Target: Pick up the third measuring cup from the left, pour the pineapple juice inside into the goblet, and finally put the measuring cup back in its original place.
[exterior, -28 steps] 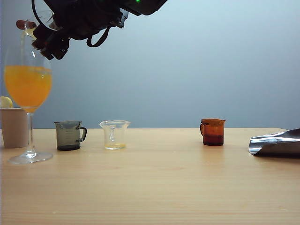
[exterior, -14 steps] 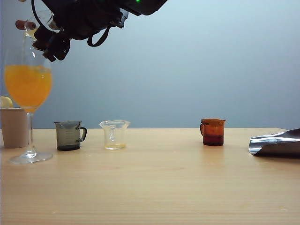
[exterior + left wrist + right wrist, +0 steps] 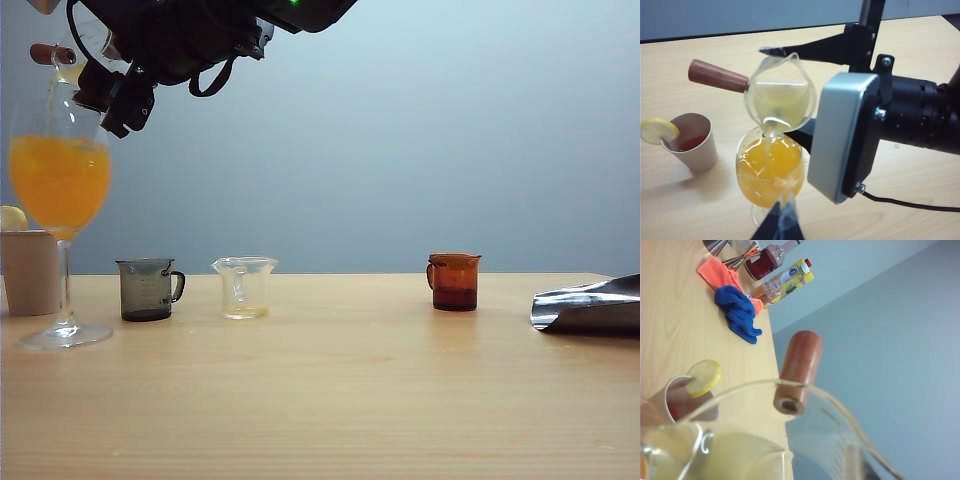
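- We keep the right gripper, jaws clamped on the tilted measuring cup, directly above the goblet.
- We tip slowly so the juice lands inside the goblet.
- The left gripper hangs beside the goblet, its jaws shut.

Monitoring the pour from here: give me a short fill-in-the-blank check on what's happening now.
1. The right end effector holds the measuring cup tilted over the ____.
2. The pineapple juice streams into a drink coloured ____.
3. The beige cup carries a ____ slice on its rim.

Missing words: goblet; orange; lemon
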You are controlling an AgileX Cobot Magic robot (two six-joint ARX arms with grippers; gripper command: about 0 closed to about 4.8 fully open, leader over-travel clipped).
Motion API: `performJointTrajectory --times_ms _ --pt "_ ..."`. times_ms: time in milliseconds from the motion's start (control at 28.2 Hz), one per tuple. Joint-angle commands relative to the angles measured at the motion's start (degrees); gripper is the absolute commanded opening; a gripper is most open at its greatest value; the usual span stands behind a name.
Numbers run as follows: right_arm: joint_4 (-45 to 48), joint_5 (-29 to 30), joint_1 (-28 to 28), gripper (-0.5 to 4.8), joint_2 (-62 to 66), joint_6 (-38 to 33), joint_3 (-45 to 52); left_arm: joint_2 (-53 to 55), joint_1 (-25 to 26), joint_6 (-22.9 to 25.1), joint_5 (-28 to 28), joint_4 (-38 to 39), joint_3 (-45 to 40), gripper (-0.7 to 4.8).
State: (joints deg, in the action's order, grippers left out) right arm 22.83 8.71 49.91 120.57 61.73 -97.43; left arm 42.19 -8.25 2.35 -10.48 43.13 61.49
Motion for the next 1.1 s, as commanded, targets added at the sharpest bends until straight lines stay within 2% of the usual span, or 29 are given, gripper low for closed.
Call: performJointTrajectory --times_ms 35,781,1100 --pt "1.86 -0.07 0.11 -0.01 -0.55 1.55 -0.44 -0.17 -0.13 0.24 -0.28 -0.31 0.28 -0.06" --pt "1.88 -0.09 0.17 -0.01 -0.55 6.51 -0.44 -0.17 -0.33 0.46 1.86 0.55 0.28 -0.06" --pt "1.90 -0.07 0.20 -0.01 -0.55 12.28 -0.46 -0.17 -0.35 0.46 1.40 0.52 0.28 -0.06"
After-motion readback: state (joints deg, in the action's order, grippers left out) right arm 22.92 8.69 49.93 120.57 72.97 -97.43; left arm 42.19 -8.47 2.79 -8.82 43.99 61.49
